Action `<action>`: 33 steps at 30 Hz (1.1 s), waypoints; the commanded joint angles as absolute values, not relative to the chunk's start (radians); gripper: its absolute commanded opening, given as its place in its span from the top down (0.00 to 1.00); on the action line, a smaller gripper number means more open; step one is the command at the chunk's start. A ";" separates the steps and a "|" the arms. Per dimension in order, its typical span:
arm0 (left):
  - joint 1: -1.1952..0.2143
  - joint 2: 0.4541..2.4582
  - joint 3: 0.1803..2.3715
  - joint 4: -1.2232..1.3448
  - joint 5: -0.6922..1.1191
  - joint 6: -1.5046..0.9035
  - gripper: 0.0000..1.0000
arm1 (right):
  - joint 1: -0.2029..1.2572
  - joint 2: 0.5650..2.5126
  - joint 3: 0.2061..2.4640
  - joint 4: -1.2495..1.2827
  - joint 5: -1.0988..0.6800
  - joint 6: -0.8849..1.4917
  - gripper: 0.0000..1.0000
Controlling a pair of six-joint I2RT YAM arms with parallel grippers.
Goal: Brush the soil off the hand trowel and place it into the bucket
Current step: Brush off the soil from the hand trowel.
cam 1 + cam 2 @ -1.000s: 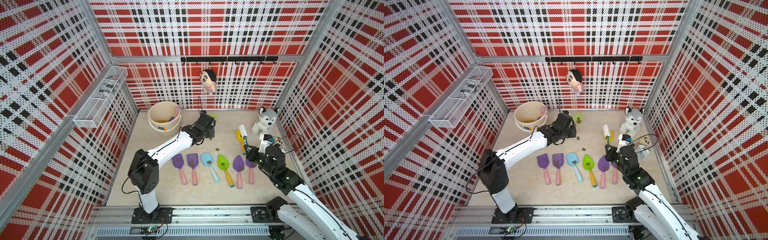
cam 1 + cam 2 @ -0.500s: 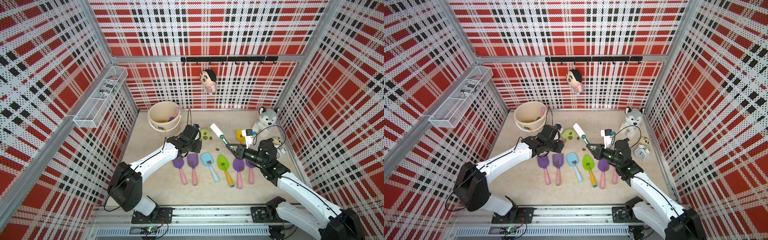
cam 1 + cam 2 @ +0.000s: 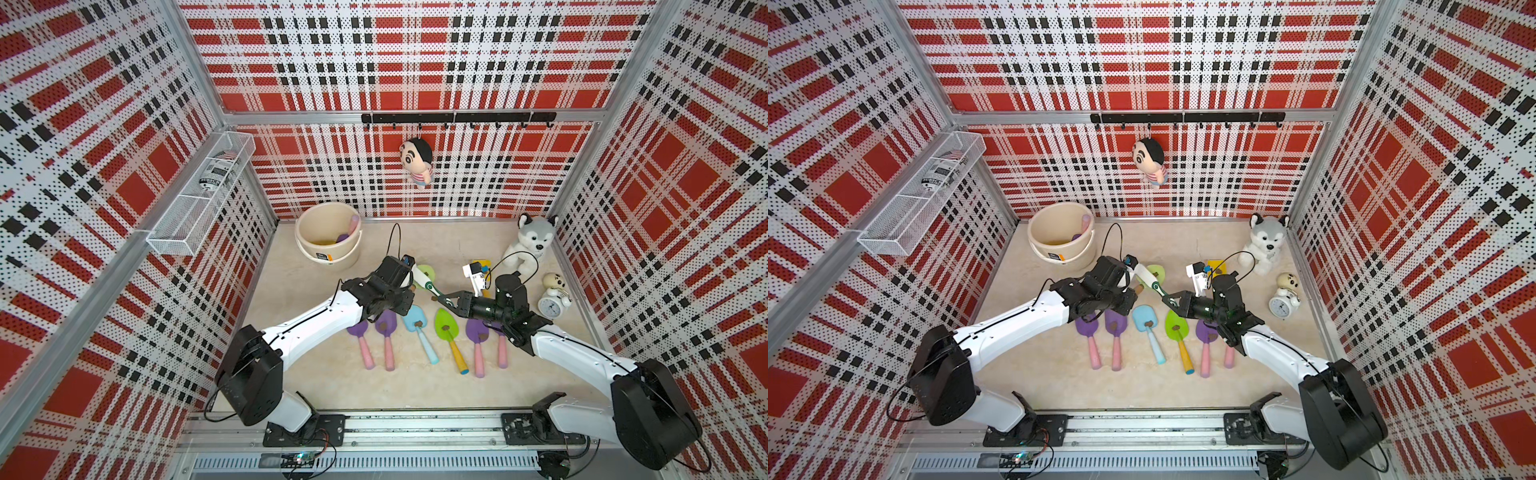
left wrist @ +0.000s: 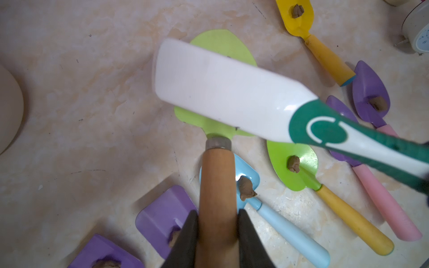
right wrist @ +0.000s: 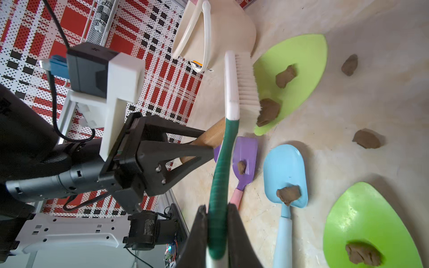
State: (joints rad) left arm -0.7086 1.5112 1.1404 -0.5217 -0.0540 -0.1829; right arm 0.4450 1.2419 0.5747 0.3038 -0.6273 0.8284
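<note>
The jaws of the left gripper (image 4: pixel 217 217) are pinching the wooden handle of a hand trowel (image 4: pixel 217 176), one jaw on each side. The jaws of the right gripper (image 5: pixel 217 208) are pressed onto the green ribbed handle of a brush (image 5: pixel 232 81). Its white bristles point down onto the light green blade. Their end touches the lump of soil (image 5: pixel 268 111) nearest to the handle, and a second lump lies further along the blade. So I judge that the brushing step is in hand and not finished.

The long axis of the trowel runs straight out from the left jaws, handle first and then blade. The tip points away from the robot, toward the back wall and a little to its right. The hollow face is up. The trowel is over the worktop (image 3: pixel 415 395), just behind a row of other trowels (image 3: pixel 446 328). Whether its tip rests on the worktop I cannot tell. The brush lies obliquely across this axis.

The next move, I think, calls for a sweep of the bristles that pushes both lumps over the blade's edge while the left jaws hold steady. After that the trowel must go to the bucket (image 3: pixel 347 255), which stands near, toward the back left corner.
</note>
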 commanded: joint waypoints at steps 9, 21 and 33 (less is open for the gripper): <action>-0.654 1.428 1.117 -0.441 0.024 -0.203 1.00 | 0.399 1.145 0.532 0.205 -0.417 0.823 1.00; -0.661 1.436 1.122 -0.431 0.054 -0.199 1.00 | 0.419 1.037 0.497 0.380 -0.581 0.829 1.00; -0.675 1.414 1.126 -0.417 0.044 -0.209 1.00 | 0.440 1.192 0.493 0.414 -0.537 0.910 1.00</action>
